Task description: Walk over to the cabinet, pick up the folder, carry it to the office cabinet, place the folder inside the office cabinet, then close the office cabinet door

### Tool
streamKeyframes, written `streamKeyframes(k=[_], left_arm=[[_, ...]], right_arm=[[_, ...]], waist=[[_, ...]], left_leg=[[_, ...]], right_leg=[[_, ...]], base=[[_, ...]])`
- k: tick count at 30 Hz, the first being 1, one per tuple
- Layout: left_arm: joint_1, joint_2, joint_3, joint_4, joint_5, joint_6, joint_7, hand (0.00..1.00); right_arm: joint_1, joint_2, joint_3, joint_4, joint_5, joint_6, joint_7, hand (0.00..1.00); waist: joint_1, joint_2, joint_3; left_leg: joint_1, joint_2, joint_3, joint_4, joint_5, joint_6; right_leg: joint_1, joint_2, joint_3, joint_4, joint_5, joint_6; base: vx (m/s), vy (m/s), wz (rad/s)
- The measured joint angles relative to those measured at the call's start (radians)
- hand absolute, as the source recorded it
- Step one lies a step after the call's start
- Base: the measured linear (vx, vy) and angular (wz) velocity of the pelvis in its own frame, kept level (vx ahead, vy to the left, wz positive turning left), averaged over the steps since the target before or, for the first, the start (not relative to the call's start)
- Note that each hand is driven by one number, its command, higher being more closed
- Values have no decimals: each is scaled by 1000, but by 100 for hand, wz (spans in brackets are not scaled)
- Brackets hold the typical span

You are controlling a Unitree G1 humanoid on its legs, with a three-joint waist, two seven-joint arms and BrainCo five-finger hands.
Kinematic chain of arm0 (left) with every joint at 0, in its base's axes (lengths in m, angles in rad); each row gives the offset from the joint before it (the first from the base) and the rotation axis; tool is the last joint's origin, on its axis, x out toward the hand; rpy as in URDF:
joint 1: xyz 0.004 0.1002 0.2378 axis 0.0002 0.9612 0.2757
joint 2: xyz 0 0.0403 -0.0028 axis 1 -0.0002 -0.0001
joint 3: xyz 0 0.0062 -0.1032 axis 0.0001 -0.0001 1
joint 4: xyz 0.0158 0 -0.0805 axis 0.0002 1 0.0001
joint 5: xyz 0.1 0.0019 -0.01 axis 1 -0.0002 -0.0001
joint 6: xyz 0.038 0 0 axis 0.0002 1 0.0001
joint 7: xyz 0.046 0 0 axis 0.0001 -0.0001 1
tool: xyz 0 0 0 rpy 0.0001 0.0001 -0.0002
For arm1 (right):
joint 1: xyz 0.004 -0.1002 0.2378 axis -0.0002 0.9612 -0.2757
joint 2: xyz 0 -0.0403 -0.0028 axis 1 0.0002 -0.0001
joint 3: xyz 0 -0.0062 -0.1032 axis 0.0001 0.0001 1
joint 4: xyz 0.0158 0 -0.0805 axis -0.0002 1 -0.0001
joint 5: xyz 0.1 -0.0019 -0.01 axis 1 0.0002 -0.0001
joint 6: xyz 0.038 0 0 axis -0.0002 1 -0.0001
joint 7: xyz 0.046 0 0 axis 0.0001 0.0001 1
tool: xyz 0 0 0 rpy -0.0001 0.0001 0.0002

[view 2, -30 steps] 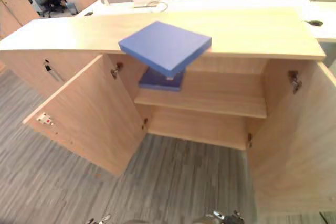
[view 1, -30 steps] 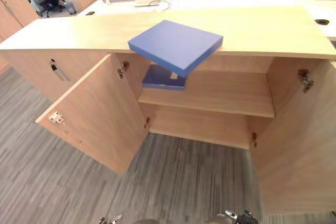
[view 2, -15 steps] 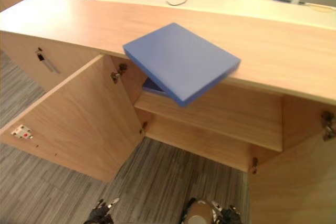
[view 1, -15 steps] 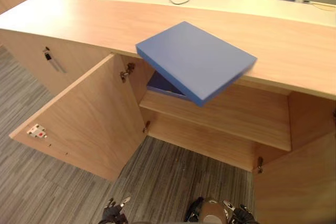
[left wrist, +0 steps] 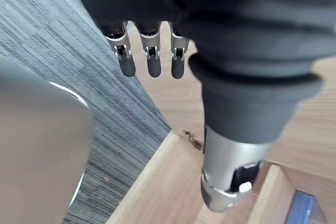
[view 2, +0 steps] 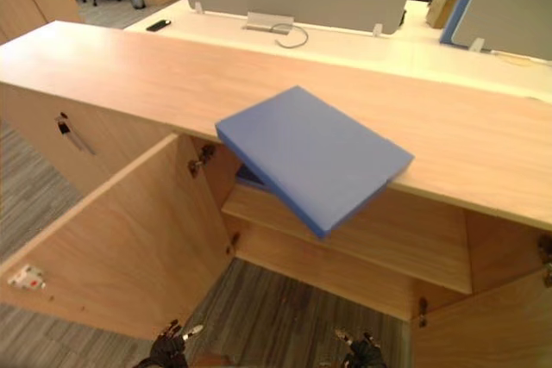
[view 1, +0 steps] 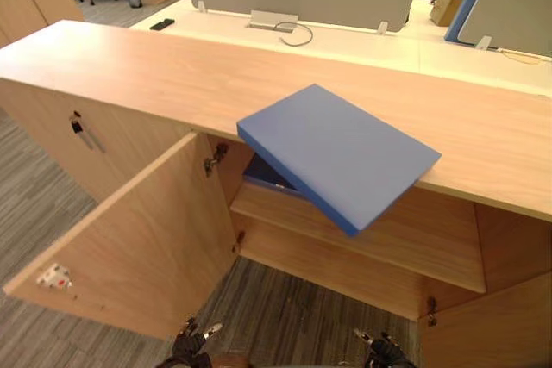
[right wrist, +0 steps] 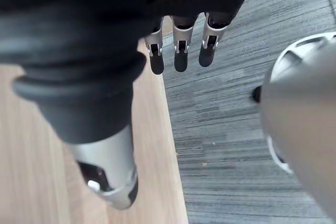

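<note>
Blue folder (view 1: 341, 152) lies in the centre of the frame on the light wooden top of the cabinet (view 1: 129, 66), turned at an angle, its near corner jutting past the front edge over the open compartment. Just below it, a second blue folder (view 1: 267, 177) rests on the shelf (view 1: 414, 243) inside. The left door (view 1: 129, 247) stands swung wide across the lower left.

The step in hand looks like the last of the approach, before the pick-up. It would go best if both arms came up together and took the folder by its two overhanging sides, lifting rather than dragging, since a push could tip it off the edge. The feet should keep clear of the open door.

The left hand (view 1: 191, 346) and right hand (view 1: 379, 352) hang low at the bottom edge of the frame, over the carpet. Each wrist view shows fingers (left wrist: 149, 64) (right wrist: 179, 56) straight, relaxed and holding nothing.
</note>
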Motion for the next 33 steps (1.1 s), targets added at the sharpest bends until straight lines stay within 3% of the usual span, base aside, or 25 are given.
streamKeyframes(k=[1,2,3,4,6,11,16,20,21,25,28,33], left_arm=[[17,4,-40,-45,-71,-3,-14,0],[42,3,-77,-93,-104,-3,-18,0],[58,24,-108,-139,-129,-1,-28,0],[87,48,-153,-243,-192,0,-39,0],[121,65,-236,-420,-255,-1,-64,0],[227,100,-372,-805,-343,-7,-163,0],[248,122,-444,-1063,-242,-21,-167,0],[248,119,-496,-1222,4,-95,-74,0],[247,116,-497,-1235,106,-114,-12,0],[252,94,-495,-1237,331,-137,177,0],[253,70,-479,-1232,399,-137,282,0],[252,65,-454,-1224,475,-137,389,0]], right_arm=[[-12,-2,1,6,-1,0,1,0],[-9,-10,2,5,-1,1,1,0],[-7,1,8,21,-4,2,2,0],[-4,11,20,34,-19,4,10,0],[4,5,21,41,-23,4,10,0],[9,-4,36,41,-69,3,20,0],[24,-14,57,42,-96,3,20,0],[27,-46,117,69,-97,3,2,0],[34,-51,119,72,-97,3,-9,0],[60,-70,132,84,-98,3,-45,0],[64,-74,157,110,-98,3,-74,0],[60,-74,197,113,-98,4,-96,0]], waist=[[8,3,2],[10,22,1],[18,4,10],[19,-19,2],[16,-30,3],[14,-28,-9],[8,-28,-21],[-2,-33,-43],[-4,-26,-51],[-8,-23,-59],[-8,-26,-63],[3,-37,-78]], left_leg=[[-47,13,-17,-175,8,-14],[-41,38,-38,-357,141,-18],[-13,11,-22,-355,157,-30],[-1,-19,-25,-395,166,-17],[14,-60,-30,-438,183,5],[81,-99,-15,-544,214,18],[146,-95,-7,-677,284,4],[206,-96,-7,-813,359,-5],[226,-97,-8,-852,381,-6],[271,-101,-19,-946,431,-3],[271,-108,-21,-946,434,1],[270,-115,-29,-946,435,3]], right_leg=[[4,-28,26,18,3,25],[11,-21,37,27,2,61],[25,-47,76,15,-10,81],[27,-44,107,-25,-12,85],[18,-19,110,-70,1,76],[55,-28,152,-148,72,70],[59,-11,167,-181,88,68],[59,6,189,-207,91,66],[63,9,190,-214,92,64],[65,16,193,-225,88,58],[66,10,194,-227,89,58],[74,7,189,-237,92,58]], base=[[228,346,-56],[299,441,-54],[258,328,-17],[231,272,7],[109,87,34],[89,69,-3],[-19,-93,-15],[-62,-88,-12],[-48,-60,-9],[-50,-9,-2],[-16,6,0],[-5,10,4]])
